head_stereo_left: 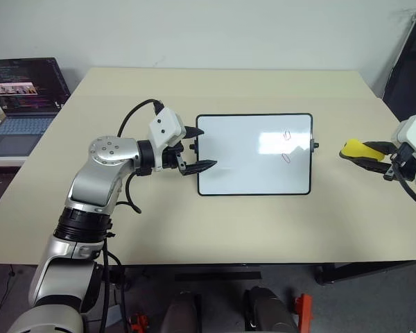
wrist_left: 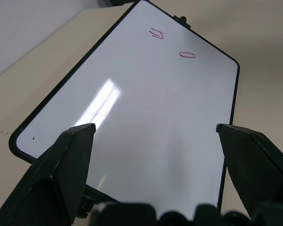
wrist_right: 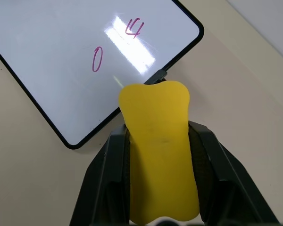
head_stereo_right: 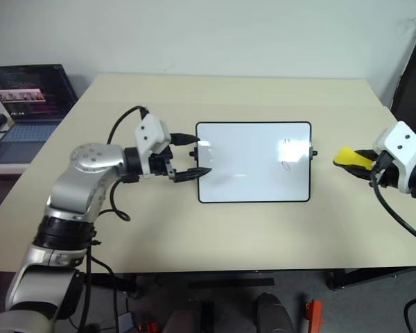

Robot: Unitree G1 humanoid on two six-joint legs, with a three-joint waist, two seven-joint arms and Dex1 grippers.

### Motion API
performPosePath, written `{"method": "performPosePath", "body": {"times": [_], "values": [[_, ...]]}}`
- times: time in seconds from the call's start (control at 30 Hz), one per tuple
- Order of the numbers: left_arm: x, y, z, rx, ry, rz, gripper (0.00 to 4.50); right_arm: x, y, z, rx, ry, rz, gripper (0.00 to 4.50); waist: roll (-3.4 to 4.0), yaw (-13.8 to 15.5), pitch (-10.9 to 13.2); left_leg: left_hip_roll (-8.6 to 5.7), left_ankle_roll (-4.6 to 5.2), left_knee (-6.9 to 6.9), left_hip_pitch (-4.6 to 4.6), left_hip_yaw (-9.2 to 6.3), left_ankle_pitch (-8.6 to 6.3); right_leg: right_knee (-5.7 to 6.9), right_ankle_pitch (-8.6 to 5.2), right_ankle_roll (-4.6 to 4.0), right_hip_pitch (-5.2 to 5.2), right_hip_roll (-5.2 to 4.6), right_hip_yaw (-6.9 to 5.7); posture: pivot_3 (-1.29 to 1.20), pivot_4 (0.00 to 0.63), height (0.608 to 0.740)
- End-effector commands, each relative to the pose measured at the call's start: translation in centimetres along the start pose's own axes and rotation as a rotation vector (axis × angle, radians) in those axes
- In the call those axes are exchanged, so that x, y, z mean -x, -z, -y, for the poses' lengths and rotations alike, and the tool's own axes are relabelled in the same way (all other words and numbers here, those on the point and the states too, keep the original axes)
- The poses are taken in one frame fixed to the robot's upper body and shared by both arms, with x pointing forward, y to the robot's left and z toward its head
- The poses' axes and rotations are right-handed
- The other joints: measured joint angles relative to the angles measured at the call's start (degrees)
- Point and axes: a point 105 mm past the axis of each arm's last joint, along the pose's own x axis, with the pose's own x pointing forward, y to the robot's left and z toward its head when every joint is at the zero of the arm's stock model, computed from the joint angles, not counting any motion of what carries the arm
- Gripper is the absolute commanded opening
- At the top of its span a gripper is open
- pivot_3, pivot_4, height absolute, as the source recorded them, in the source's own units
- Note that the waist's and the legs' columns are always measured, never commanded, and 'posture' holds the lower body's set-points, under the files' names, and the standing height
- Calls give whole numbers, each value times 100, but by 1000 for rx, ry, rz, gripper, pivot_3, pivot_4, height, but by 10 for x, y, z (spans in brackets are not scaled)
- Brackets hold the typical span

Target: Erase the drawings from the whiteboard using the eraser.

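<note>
The left gripper (head_stereo_left: pixel 197 148) is hovering at the whiteboard's (head_stereo_left: pixel 249 173) short left edge, its two black fingers (wrist_left: pixel 70 160) spread wide and holding nothing, one finger reaching over the board's near left corner and the other toward the knob on that side. The whiteboard is lying flat on the beige worktop (head_stereo_left: pixel 194 229), stretching away from this gripper toward the right. The right gripper (head_stereo_left: pixel 364 154) is sitting well off the board's right edge, just beyond the small knob there, clamping the yellow eraser (wrist_right: pixel 159 141) tightly between its fingers, with the eraser's rounded end sticking out toward the board but not touching it. The drawings (wrist_right: pixel 115 42), a red scribble and a small red oval loop beside it, are standing on the board's right part, near the eraser-holding gripper and far from the open one. Farther back, past the left gripper, an open laptop (head_stereo_left: pixel 21 104) is resting on a separate surface beside the worktop.
</note>
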Motion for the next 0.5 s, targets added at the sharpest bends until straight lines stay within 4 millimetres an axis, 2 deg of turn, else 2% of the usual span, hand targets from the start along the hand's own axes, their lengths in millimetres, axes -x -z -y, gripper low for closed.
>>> {"method": "performPosePath", "body": {"times": [0.03,0.3,0.43,0.5], "values": [[-1,-13,-2,-43,-7,29,4500,3,-10,4,37,20,28,1318,0,0,0,0,0,0,0,0,0,0,0,0,0,0,0,0,150,740],[-3,-13,-2,-41,-4,34,4500,0,-16,6,35,43,56,1318,0,-1,0,0,0,1,0,0,0,1,2,-3,0,0,0,0,150,740],[-6,-12,1,-35,13,38,4500,-22,-47,13,-29,141,242,1317,0,-66,0,0,0,7,3,1,0,8,3,-4,1,1,3,0,150,740],[-10,-12,2,-35,17,41,4500,-42,-55,14,-48,198,292,1317,0,-103,0,2,0,11,5,-3,1,11,3,-4,4,3,1,0,150,740]]}}
